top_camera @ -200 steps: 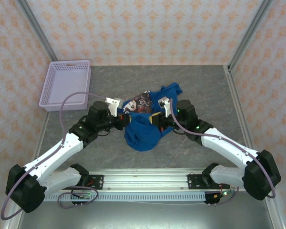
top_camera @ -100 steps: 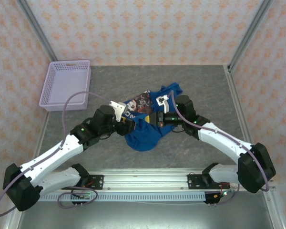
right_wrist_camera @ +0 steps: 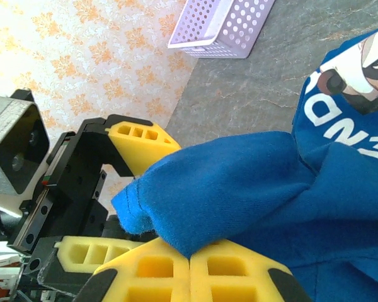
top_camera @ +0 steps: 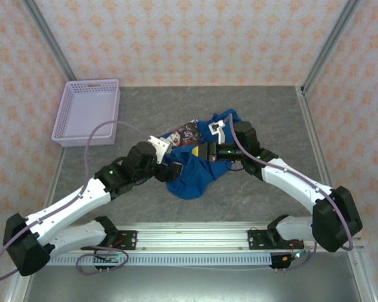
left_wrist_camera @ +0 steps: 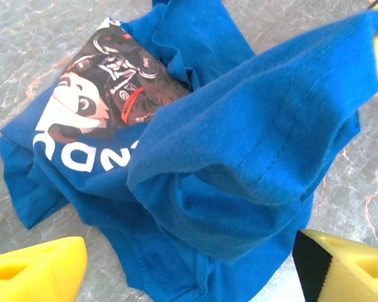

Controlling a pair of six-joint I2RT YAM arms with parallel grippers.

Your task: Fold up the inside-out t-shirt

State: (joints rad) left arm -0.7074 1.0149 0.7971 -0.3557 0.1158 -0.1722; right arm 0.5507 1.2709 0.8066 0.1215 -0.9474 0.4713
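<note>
at far left, a lavender plastic mesh basket [top_camera: 87, 111] on the grey mottled worktop [top_camera: 274, 119], well apart from the work. next, left pincer [left_wrist_camera: 189, 255] spread wide, yellow fingers [left_wrist_camera: 41, 270] either side of a raised blue fold, gripping nothing. in the middle of the worktop, between the two arms, the royal-blue soft cotton t-shirt [top_camera: 190, 176], bunched in a loose heap, printed face with white lettering partly turned up, stitched seam visible on the lifted fold. to the right, right pincer [right_wrist_camera: 189, 261] closed tight on a ridge of that cloth, holding it up off the heap. judged light, limp and clingy rather than slippery: no shape of its own, likely to sag and drag the rest along when lifted from one point. best taken at a hem, shoulder seam or sleeve edge, a thicker line less prone to slide out, with two well-separated holds to spread it flat.
</note>
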